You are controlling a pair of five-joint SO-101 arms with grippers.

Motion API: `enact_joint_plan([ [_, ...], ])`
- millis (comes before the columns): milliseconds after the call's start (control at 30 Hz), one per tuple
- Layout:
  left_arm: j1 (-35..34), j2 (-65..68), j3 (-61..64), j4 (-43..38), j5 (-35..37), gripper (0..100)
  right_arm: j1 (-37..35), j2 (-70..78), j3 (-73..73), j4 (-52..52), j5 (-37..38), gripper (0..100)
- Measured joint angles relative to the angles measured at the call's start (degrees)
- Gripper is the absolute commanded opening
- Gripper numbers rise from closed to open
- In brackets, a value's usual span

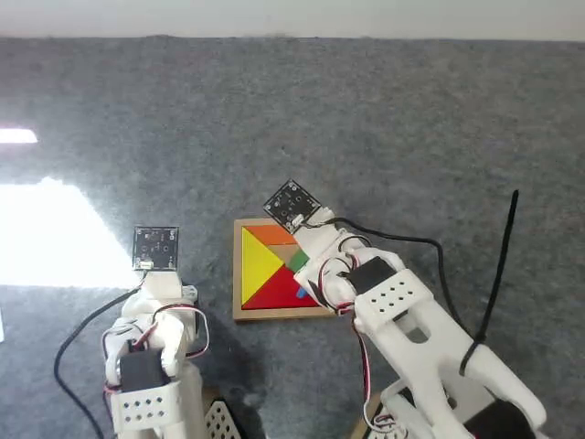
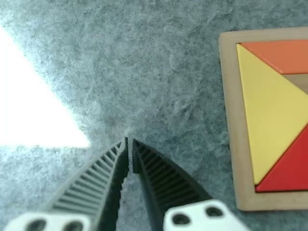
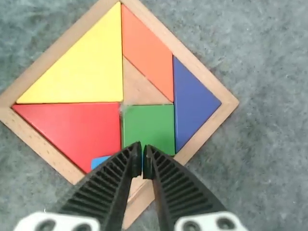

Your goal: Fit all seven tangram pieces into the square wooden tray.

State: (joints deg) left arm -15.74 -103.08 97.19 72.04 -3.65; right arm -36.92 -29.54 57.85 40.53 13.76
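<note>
The square wooden tray (image 3: 225, 103) lies on the grey carpet and holds a yellow triangle (image 3: 84, 67), a red triangle (image 3: 72, 130), an orange parallelogram (image 3: 147, 50), a blue triangle (image 3: 192, 103) and a green square (image 3: 148, 126). A wood-coloured triangular patch (image 3: 141, 89) sits between orange and green. A light blue corner (image 3: 100, 162) peeks out beside the red piece. My right gripper (image 3: 143, 153) is shut with nothing in it, low over the green square's near edge. My left gripper (image 2: 130, 143) is shut and empty over bare carpet, with the tray (image 2: 230, 120) off to its side.
A bright patch of light (image 1: 46, 233) falls on the carpet at the left. A black cable (image 1: 498, 265) rises beside the right arm's base. Open carpet (image 1: 366, 119) stretches beyond the tray (image 1: 237, 274) to the far wall edge.
</note>
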Motion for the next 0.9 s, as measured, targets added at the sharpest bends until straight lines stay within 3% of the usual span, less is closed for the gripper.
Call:
enact_joint_plan([
  [233, 0.0, 0.0, 0.0, 0.0, 0.0, 1, 0.0, 0.0, 0.0, 0.18, 0.79, 1.7],
  [533, 0.0, 0.0, 0.0, 0.0, 0.0, 1, 0.62, 0.0, -4.84, 12.92, 1.58, 2.0],
  [900, 0.0, 0.0, 0.0, 0.0, 0.0, 1, 1.49, 0.0, -4.92, 13.1, 2.11, 2.0],
])
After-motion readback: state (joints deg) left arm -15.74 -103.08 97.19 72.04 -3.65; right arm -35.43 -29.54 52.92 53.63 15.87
